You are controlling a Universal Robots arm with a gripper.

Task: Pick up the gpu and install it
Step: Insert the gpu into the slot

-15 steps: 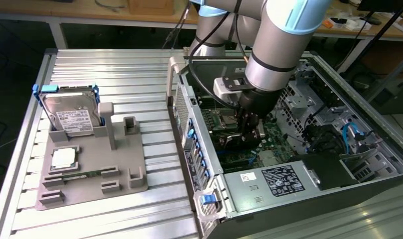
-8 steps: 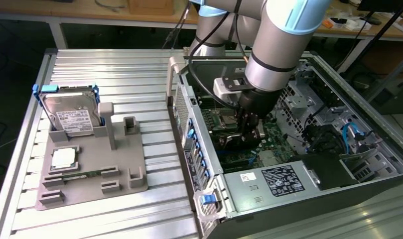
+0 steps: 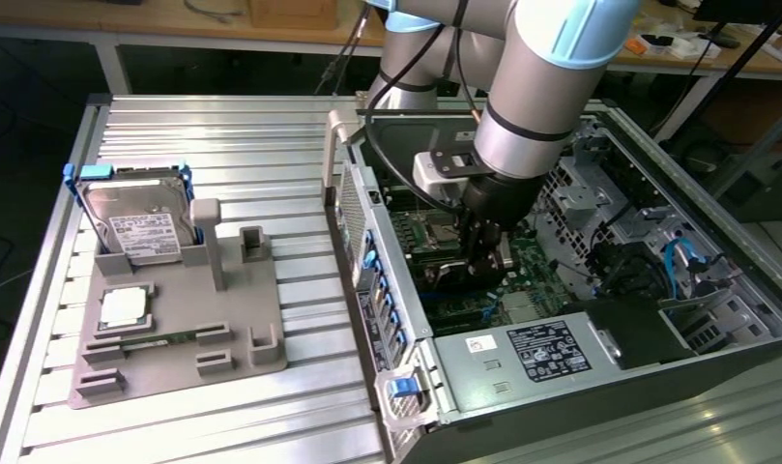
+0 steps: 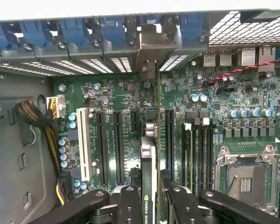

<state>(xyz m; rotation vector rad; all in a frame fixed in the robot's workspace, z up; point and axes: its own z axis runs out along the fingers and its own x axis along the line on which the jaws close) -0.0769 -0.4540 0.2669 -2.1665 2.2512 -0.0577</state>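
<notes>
Pincer: the pincer sits closest to the wrist camera, its two black fingers clamped on the gpu, which stands edge-on between them.
Gpu position: inside the open computer case, upright above the motherboard, its silver end bracket up against the case's rear slot wall.
Slot: the card's lower edge runs along a long black expansion slot; I cannot tell whether it is seated.
Arm: in the exterior view the pincer reaches down into the case.
Counter: the grey fixture tray carries a hard drive in a blue frame.
Risk: a card tilted or offset from the slot could jam or bend if pressed.
Risk: the bracket could catch on the rear wall and lever the card sideways.
</notes>
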